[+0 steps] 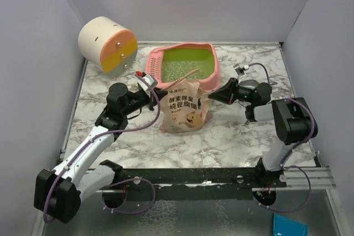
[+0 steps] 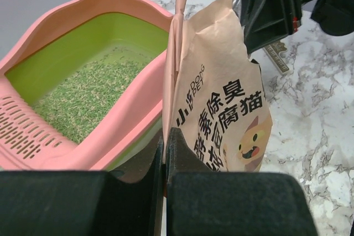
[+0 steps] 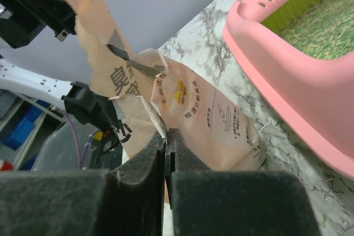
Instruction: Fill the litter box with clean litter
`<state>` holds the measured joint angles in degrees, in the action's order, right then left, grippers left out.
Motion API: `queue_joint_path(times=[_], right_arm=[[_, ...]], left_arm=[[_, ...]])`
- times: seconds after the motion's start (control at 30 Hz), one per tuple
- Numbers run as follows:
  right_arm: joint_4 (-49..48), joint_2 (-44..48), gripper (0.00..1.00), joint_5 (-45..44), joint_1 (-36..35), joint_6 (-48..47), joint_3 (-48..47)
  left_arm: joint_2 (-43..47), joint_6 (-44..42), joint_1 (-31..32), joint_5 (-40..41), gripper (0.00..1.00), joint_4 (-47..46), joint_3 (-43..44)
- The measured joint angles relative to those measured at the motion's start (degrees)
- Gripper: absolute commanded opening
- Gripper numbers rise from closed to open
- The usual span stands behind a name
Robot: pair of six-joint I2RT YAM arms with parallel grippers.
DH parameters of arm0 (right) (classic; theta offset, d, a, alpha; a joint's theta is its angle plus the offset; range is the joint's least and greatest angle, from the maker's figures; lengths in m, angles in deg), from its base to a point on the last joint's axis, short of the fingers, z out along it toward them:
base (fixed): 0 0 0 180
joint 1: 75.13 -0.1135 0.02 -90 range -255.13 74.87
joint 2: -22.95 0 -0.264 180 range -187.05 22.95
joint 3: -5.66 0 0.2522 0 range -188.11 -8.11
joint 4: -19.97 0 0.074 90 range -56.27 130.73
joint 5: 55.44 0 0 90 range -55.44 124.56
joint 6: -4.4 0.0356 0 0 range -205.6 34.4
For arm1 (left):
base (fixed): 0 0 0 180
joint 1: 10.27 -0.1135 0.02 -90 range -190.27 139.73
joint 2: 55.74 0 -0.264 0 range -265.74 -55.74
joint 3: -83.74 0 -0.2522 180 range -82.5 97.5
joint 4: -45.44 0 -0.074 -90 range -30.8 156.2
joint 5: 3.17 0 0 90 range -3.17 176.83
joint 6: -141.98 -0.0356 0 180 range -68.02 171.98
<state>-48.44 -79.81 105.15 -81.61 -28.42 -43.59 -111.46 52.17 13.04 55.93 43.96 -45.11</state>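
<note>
While the beige printed paper pouch [image 1: 184,111] stands on the marble table [image 1: 238,136] just near of the pink-and-green plastic litter box [image 1: 180,46], the left claw [image 2: 165,153] and right claw [image 3: 166,142] are clamped on its opposite top edges, both arms reaching inward. Pale green litter granules [image 1: 185,66] partly cover the basin. Judged step: securing the pouch. The next move calls for lifting and tipping it evenly.

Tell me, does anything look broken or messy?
The pouch looks odd: its top edge is torn ragged and crumpled, pinched between the left claw and right claw. Nothing seems spilled on the table.
</note>
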Motion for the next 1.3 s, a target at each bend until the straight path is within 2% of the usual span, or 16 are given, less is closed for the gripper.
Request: queue_joint_path(times=[0.2,0.43,0.6,0.83,1.1,1.13,1.2,1.3], right_arm=[[11.6,14.4,0.01,-5.6,-0.3,-9.7,4.4],[28.9,27.9,0.01,-11.9,-0.5,-18.6,7.5],[36.9,30.8,0.01,-15.2,-0.3,-23.1,8.7],[38.7,31.2,0.01,-17.0,1.9,-22.3,12.0],[43.6,30.7,0.01,-13.1,3.8,-18.2,11.2],[44.3,30.7,0.01,-12.5,3.9,-18.0,11.0],[46.7,31.1,0.02,-11.4,4.1,-18.1,10.3],[52.0,33.0,0.12,-10.9,4.2,-20.0,9.0]], left_arm=[[-2.1,-4.5,0.0,2.3,0.00,7.6,6.0],[-5.4,-7.9,-0.2,2.6,0.00,10.9,10.2],[-5.2,-8.8,-1.2,2.7,0.00,10.8,8.9],[-4.5,-8.2,-1.7,2.8,0.00,11.5,7.6],[-7.8,-6.3,-2.0,0.3,0.00,21.5,14.2],[-8.3,-5.9,-2.3,-0.5,0.02,22.6,14.9],[-8.3,-5.0,-2.9,-2.3,0.40,23.9,15.1],[-5.8,-3.5,-3.5,-3.6,0.75,22.7,12.3]])
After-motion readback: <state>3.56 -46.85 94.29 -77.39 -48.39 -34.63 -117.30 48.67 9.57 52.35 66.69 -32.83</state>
